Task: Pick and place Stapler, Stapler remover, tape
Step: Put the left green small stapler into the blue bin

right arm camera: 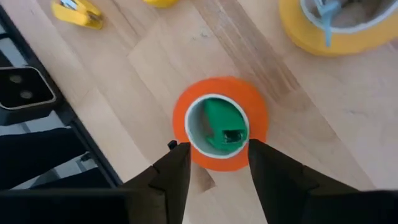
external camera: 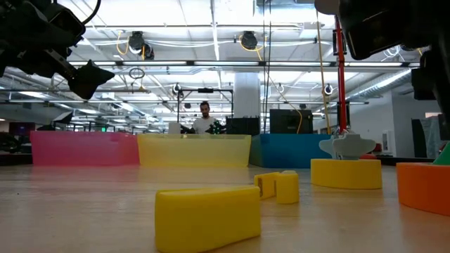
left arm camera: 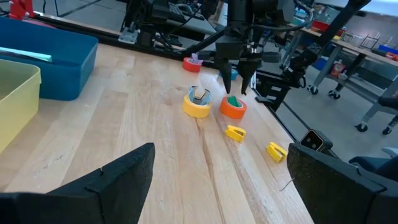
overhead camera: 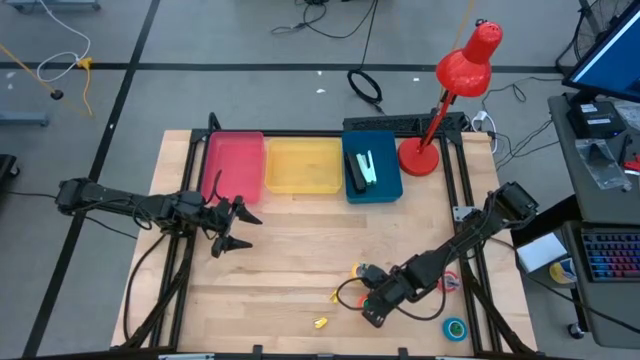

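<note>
Hovering straight above the orange tape roll (right arm camera: pixel 221 124) on the table's near right, my right gripper (right arm camera: pixel 217 163) has its fingers part-open, holding nothing, straddling the green thing inside the ring.

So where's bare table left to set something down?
The widest free patch is the table middle, between the three bins at the back and the clutter in front. The pink bin and yellow bin look unfilled. Crowded: the front right, where the right gripper hangs over the orange tape beside the yellow tape.
</note>
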`<action>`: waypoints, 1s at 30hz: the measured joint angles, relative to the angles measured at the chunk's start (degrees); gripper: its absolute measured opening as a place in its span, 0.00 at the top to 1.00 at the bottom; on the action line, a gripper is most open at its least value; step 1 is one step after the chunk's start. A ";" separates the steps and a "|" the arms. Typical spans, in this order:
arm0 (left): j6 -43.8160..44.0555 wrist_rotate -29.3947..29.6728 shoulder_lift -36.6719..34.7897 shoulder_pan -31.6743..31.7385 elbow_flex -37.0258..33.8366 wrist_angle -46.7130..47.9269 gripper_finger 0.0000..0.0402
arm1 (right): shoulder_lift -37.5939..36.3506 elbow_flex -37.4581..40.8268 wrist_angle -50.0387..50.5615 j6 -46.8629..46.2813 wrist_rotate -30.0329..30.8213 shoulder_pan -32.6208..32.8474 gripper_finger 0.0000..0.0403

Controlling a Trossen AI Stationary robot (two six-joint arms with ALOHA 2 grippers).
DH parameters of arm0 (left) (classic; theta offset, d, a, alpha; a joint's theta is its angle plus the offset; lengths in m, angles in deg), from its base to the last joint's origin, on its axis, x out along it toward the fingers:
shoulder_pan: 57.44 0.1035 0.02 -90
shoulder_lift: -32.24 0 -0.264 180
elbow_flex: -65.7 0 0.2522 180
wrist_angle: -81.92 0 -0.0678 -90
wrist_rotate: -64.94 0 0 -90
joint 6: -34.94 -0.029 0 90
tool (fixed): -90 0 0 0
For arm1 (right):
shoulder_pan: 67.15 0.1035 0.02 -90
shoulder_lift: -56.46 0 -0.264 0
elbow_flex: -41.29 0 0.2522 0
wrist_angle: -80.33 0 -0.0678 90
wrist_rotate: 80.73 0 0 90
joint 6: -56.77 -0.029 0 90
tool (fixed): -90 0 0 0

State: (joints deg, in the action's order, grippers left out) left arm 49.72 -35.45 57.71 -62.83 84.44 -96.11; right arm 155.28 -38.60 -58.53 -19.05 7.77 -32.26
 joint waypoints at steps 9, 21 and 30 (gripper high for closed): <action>-0.02 0.07 0.02 0.00 0.00 -0.28 0.10 | 1.09 -0.02 -1.14 0.42 -0.17 -0.76 0.66; -1.03 1.14 0.02 0.00 0.00 -0.31 0.10 | 2.36 -0.02 -1.01 0.52 -1.57 -0.82 0.67; -1.18 1.51 0.02 0.00 0.00 -0.34 0.10 | 2.36 -0.02 -0.57 0.62 -1.55 -0.81 0.72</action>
State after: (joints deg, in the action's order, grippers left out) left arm 48.54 -33.94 57.73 -62.83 84.44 -96.46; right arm 157.64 -38.62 -59.09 -18.43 6.22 -33.06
